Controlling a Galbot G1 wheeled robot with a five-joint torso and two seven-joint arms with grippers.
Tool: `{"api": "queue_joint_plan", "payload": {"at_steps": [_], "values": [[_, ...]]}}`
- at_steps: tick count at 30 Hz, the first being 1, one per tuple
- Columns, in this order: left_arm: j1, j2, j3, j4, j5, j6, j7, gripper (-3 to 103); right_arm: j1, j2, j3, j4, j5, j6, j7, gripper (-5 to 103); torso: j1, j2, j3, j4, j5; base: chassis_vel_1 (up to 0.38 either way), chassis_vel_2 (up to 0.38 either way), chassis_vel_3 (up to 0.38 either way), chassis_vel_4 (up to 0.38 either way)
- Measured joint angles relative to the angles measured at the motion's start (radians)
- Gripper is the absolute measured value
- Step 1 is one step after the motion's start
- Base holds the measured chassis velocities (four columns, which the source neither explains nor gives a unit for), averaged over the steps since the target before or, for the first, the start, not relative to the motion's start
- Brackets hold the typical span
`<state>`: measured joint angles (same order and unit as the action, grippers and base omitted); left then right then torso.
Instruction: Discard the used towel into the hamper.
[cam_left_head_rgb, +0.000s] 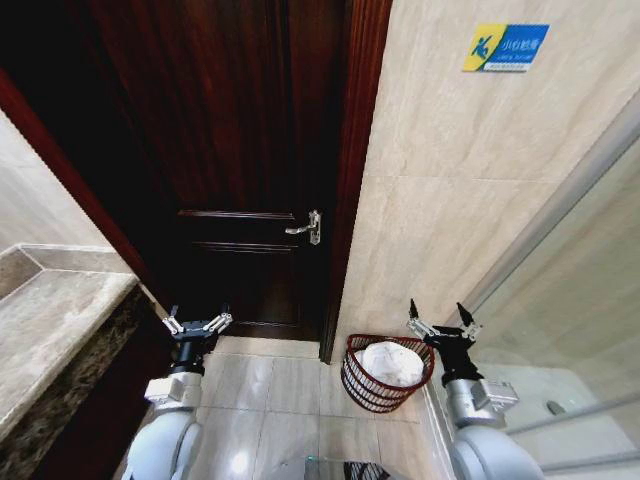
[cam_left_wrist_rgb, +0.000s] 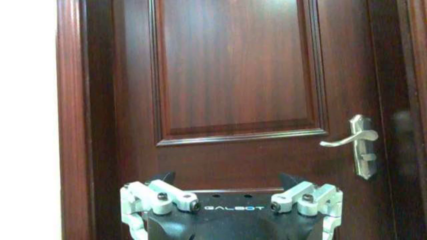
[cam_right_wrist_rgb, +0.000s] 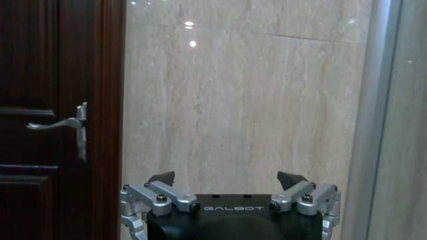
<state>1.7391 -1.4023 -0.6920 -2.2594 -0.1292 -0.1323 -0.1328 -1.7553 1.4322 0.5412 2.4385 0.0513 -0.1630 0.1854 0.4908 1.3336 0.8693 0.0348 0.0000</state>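
White cloth already sits in the hamper (cam_left_head_rgb: 385, 373), so we judge the drop made and the arms free.

We hold both claws spread wide and empty: the right gripper (cam_left_head_rgb: 443, 318) is held level far above the hamper, toward the shower side, the left gripper (cam_left_head_rgb: 198, 322) well apart, facing the dark door (cam_left_head_rgb: 240, 150). The towel (cam_left_head_rgb: 392, 363) lies bundled inside the basket, clear of either claw. To finish well, we should keep both claws clear of the woven rim.
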Motion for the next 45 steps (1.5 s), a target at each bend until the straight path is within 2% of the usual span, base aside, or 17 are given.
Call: {"api": "queue_joint_plan", "payload": {"at_steps": [14, 23, 24, 27, 30, 45], "values": [[0.002, 0.000, 0.005, -0.041, 0.015, 0.020, 0.003, 100, 0.018, 0.002, -0.008, -0.035, 0.007, 0.007, 0.016, 100, -0.003, -0.005, -0.003, 0.0000, 0.0004, 0.218, -0.216, -0.223, 0.226], [-0.003, -0.011, 0.014, 0.004, 0.015, 0.002, 0.006, 100, 0.005, 0.000, -0.016, -0.050, -0.004, 0.019, 0.017, 100, -0.004, -0.007, -0.004, 0.0000, -0.0004, 0.281, -0.281, -0.263, 0.274], [-0.003, -0.012, 0.014, 0.006, 0.015, -0.001, 0.006, 100, 0.005, -0.001, -0.017, -0.052, -0.005, 0.020, 0.017, 100, -0.004, -0.007, -0.004, 0.0001, 0.0005, 0.278, -0.257, -0.250, 0.255], [-0.002, -0.012, 0.012, 0.008, 0.015, -0.005, 0.006, 100, 0.003, 0.000, -0.021, -0.054, -0.008, 0.022, 0.017, 100, -0.004, -0.008, -0.004, 0.0001, -0.0007, 0.264, -0.260, -0.264, 0.256], [-0.001, -0.011, 0.009, 0.008, 0.013, -0.008, 0.006, 100, 0.002, 0.003, -0.027, -0.056, -0.017, 0.026, 0.017, 100, -0.004, -0.008, -0.004, 0.0001, 0.0005, 0.241, -0.240, -0.236, 0.226], [0.003, -0.009, 0.006, 0.005, 0.008, -0.014, 0.005, 100, -0.024, 0.013, -0.045, -0.050, -0.047, 0.045, 0.018, 100, -0.004, -0.009, -0.005, 0.0000, 0.0001, 0.173, -0.172, -0.168, 0.171]]}}
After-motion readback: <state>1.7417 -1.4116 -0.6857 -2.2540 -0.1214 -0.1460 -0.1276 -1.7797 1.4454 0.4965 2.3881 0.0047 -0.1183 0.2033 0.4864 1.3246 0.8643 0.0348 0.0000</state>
